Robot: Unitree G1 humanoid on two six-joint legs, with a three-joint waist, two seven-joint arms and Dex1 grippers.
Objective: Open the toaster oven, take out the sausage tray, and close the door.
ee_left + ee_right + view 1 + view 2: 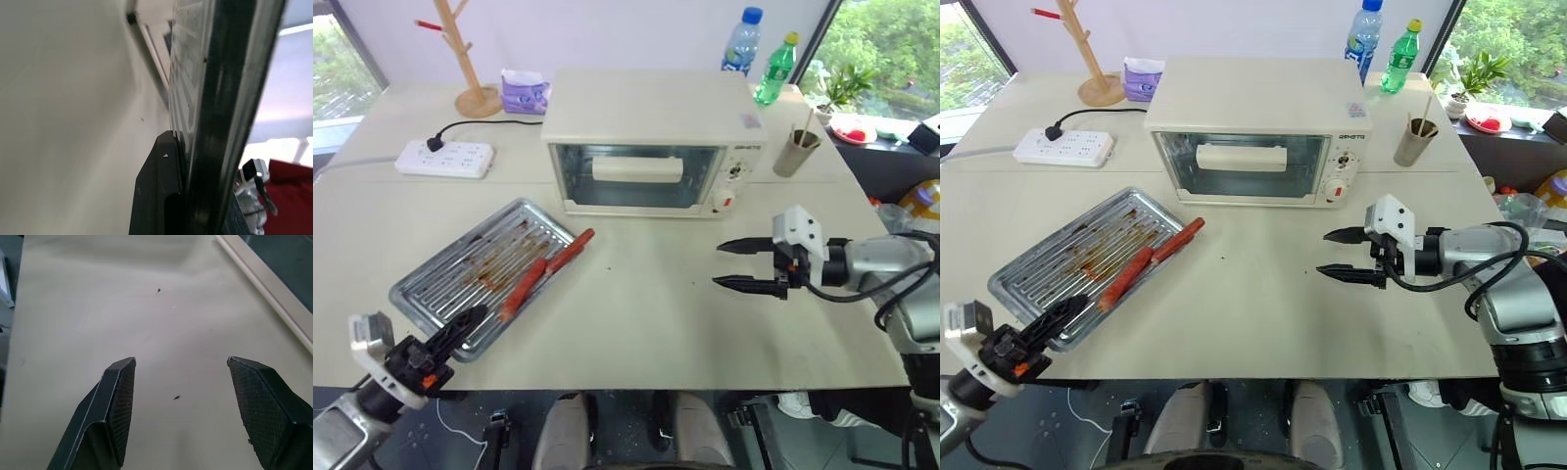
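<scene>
The tray (pixel 484 274) lay near the desk's front-left corner, two sausages (pixel 546 271) at its right rim. The left gripper (pixel 460 328) was clamped on its front edge. The oven (pixel 651 142) stood mid-desk toward the back edge, door (pixel 638 175) shut. The right gripper (pixel 742 264) hovered front-right, jaws apart, empty.

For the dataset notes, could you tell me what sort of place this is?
Probably an office or lab staged as a kitchen: a toaster oven on a plain table, a power strip, and big windows with greenery outside.
</scene>
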